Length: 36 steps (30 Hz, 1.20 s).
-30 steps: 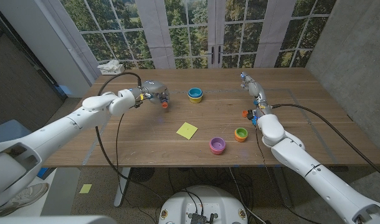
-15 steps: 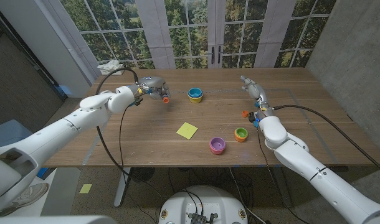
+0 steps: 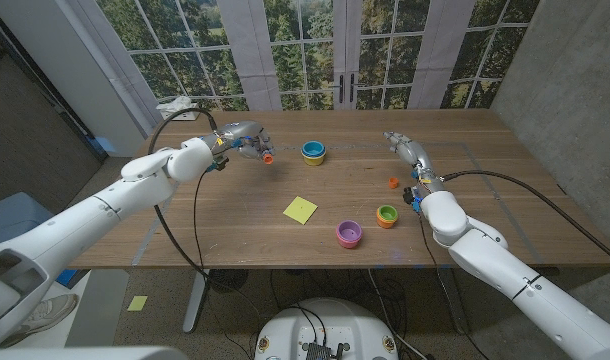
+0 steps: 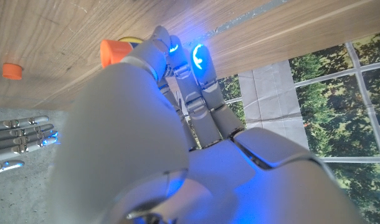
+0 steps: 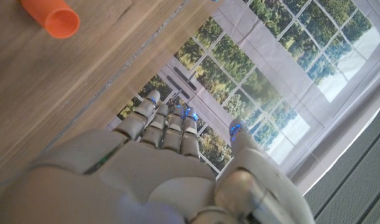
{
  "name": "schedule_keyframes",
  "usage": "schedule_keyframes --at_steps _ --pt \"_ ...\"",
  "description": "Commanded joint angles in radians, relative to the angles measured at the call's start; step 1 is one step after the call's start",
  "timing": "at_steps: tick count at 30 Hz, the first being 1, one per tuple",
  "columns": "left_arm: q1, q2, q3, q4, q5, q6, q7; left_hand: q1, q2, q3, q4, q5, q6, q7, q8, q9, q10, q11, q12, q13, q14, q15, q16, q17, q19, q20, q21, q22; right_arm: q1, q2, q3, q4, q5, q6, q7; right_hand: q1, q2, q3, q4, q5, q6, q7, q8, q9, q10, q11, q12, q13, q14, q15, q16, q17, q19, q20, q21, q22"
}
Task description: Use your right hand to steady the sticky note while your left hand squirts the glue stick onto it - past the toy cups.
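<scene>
Risk lies mainly with the left hand [image 3: 243, 137], raised over the far left of the table [image 3: 225, 215] with its fingers closed around the glue stick [image 3: 266, 156], whose orange end pokes out past the fingertips. The yellow sticky note [image 3: 300, 209] sits near the table's middle, well apart from that hand, with the blue toy cup [image 3: 313, 151] to the hand's right; a low sweep toward the paper could, I judge, knock that cup. The purple toy cup [image 3: 348, 234] and green toy cup [image 3: 387, 215] stand just beside the note's near right side, so the right hand [image 3: 407, 152], empty with fingers straight and slightly apart, could bump them on its way in. It hovers well away from the note, near a small orange cap [image 3: 393, 182]. Unpinned, so light a sheet would likely drag or lift under the glue. The note looks flat, square, turned like a diamond, with nothing touching it
</scene>
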Motion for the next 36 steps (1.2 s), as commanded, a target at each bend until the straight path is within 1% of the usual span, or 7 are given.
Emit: schedule_keyframes --at_steps 1,11,16,25,32,34,36 --pt "0.062 0.018 -0.056 -0.097 -0.121 0.089 -0.032 0.004 0.012 0.011 0.006 0.007 0.045 0.045 -0.004 0.002 0.138 -0.011 0.040 0.144 0.096 -0.113 -0.007 0.003 0.009 -0.137 -0.005 0.003 -0.054 -0.053 0.009 -0.094 -0.033 -0.084 -0.021 0.002 0.013 0.005 0.000 0.002 0.030 0.015 0.013 0.003 0.011 -0.001 0.003 0.001 0.006 -0.034 -0.001 0.004 0.007 -0.015 0.002 0.005" --pt "0.095 0.026 -0.086 -0.163 -0.215 0.176 -0.056 0.006 0.010 0.012 0.005 0.011 0.047 0.047 -0.007 0.002 0.141 -0.010 0.038 0.147 0.100 -0.113 -0.013 0.004 0.011 -0.138 -0.006 0.004 -0.074 -0.092 0.005 -0.154 -0.063 -0.156 -0.014 0.011 0.018 0.010 -0.001 0.002 0.044 0.016 0.016 0.005 0.016 -0.006 0.005 0.002 0.006 -0.041 0.000 0.004 0.010 -0.021 0.002 0.005" --pt "0.099 0.028 -0.096 -0.186 -0.266 0.215 -0.073 0.007 0.010 0.014 0.005 0.014 0.048 0.050 -0.009 0.003 0.146 -0.006 0.038 0.148 0.103 -0.113 -0.016 0.005 0.014 -0.138 -0.007 0.003 -0.083 -0.116 0.003 -0.189 -0.078 -0.201 -0.006 0.016 0.020 0.014 -0.003 0.003 0.044 0.014 0.015 0.006 0.016 -0.008 0.004 0.002 0.008 -0.046 0.001 0.004 0.010 -0.024 0.002 0.005" --pt "0.105 0.017 -0.119 -0.221 -0.394 0.293 -0.094 0.015 0.007 0.016 0.002 0.020 0.049 0.055 -0.013 0.003 0.150 -0.003 0.033 0.147 0.109 -0.113 -0.021 0.005 0.021 -0.139 -0.008 0.003 -0.104 -0.154 0.003 -0.242 -0.103 -0.256 0.002 0.031 0.025 0.023 -0.008 0.005 0.043 0.007 0.014 0.007 0.018 -0.013 0.004 0.002 0.008 -0.053 0.002 0.004 0.014 -0.033 0.002 0.005" --pt "0.100 0.019 -0.122 -0.226 -0.475 0.307 -0.111 0.018 0.004 0.016 0.002 0.025 0.051 0.057 -0.015 0.004 0.149 0.003 0.029 0.149 0.116 -0.113 -0.024 0.006 0.025 -0.139 -0.010 0.003 -0.113 -0.187 -0.006 -0.283 -0.124 -0.301 0.023 0.046 0.029 0.033 -0.013 0.007 0.044 0.000 0.013 0.008 0.019 -0.017 0.004 0.002 0.011 -0.061 0.004 0.003 0.016 -0.038 0.002 0.005" --pt "0.096 0.021 -0.120 -0.231 -0.493 0.316 -0.116 0.019 0.003 0.015 0.002 0.026 0.051 0.056 -0.016 0.004 0.151 -0.001 0.029 0.149 0.117 -0.113 -0.026 0.006 0.026 -0.139 -0.010 0.003 -0.116 -0.193 -0.011 -0.295 -0.136 -0.316 0.021 0.052 0.031 0.037 -0.014 0.008 0.045 -0.003 0.013 0.008 0.021 -0.019 0.004 0.002 0.012 -0.063 0.005 0.003 0.016 -0.039 0.002 0.005" --pt "0.094 0.023 -0.119 -0.235 -0.506 0.320 -0.117 0.020 0.003 0.016 0.002 0.027 0.051 0.057 -0.017 0.004 0.153 0.003 0.029 0.150 0.118 -0.113 -0.027 0.006 0.028 -0.139 -0.010 0.003 -0.118 -0.200 -0.015 -0.304 -0.144 -0.326 0.024 0.057 0.032 0.040 -0.016 0.009 0.046 -0.005 0.013 0.008 0.022 -0.021 0.005 0.002 0.014 -0.065 0.006 0.003 0.018 -0.042 0.002 0.005"
